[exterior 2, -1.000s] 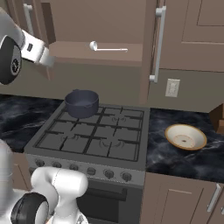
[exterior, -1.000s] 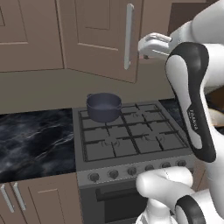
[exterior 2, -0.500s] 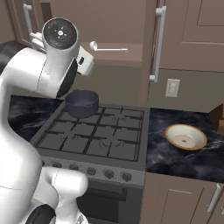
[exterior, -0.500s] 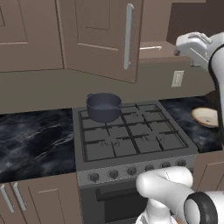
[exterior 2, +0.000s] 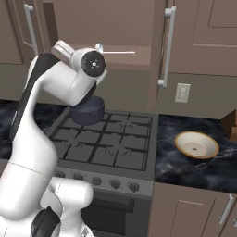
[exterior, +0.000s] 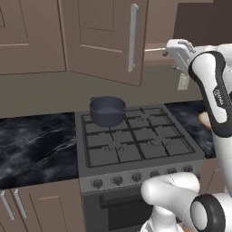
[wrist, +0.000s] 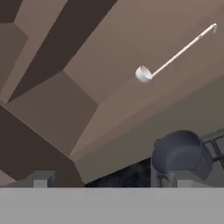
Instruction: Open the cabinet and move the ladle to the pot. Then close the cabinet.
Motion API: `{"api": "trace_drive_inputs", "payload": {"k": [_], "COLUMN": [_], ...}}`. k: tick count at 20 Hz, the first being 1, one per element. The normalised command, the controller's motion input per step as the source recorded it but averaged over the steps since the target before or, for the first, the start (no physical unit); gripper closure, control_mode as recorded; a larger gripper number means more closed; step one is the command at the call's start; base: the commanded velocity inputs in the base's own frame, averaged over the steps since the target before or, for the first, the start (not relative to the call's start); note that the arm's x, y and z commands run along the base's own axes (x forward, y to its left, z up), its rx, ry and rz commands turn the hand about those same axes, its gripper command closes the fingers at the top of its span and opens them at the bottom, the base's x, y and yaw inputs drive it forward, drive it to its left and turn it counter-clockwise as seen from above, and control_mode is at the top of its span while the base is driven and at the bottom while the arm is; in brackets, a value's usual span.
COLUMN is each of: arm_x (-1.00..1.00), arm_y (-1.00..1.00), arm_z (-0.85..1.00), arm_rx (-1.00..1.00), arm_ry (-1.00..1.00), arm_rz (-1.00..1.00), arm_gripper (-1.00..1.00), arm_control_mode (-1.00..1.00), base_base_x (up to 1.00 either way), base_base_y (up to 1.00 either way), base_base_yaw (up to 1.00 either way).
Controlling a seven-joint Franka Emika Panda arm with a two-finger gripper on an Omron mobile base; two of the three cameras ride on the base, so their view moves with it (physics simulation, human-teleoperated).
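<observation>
From the hand camera the ladle [wrist: 170, 54] lies whole on the cabinet [exterior 2: 139, 32] shelf, while the cabinet door hides its bowl in the left base view; fingers' [wrist: 40, 180] spread unclear.

Ladle [wrist: 175, 53] lying on cabinet [wrist: 109, 48] shelf, pot [wrist: 183, 154] below, fingertips [wrist: 40, 180] apart

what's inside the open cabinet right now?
The ladle lies alone on the cabinet shelf, bowl end toward the gripper. Upper interior is outside the frames.
</observation>
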Motion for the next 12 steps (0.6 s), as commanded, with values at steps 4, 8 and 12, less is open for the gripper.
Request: {"api": "trace_drive_inputs", "payload": {"k": [4,8,12], "arm_x": [0.80,0.66,0.30], "arm_y": [0.31,0.30,0.47], "arm_z": [0.00,0.00,0.01], "arm_rx": [0.20,0.19,0.15], "arm_ry": [0.00,0.04,0.04], "arm_rz": [0.09,0.13,0.15], "arm_gripper": [-1.00,-1.00,-1.00], "arm_control_mode": [-1.00,-1.00,-1.00], "base_base_x": [0.00,0.00,0.00], "base_base_y": [0.00,0.00,0.00], "base_base_yaw": [0.00,0.00,0.00]}}
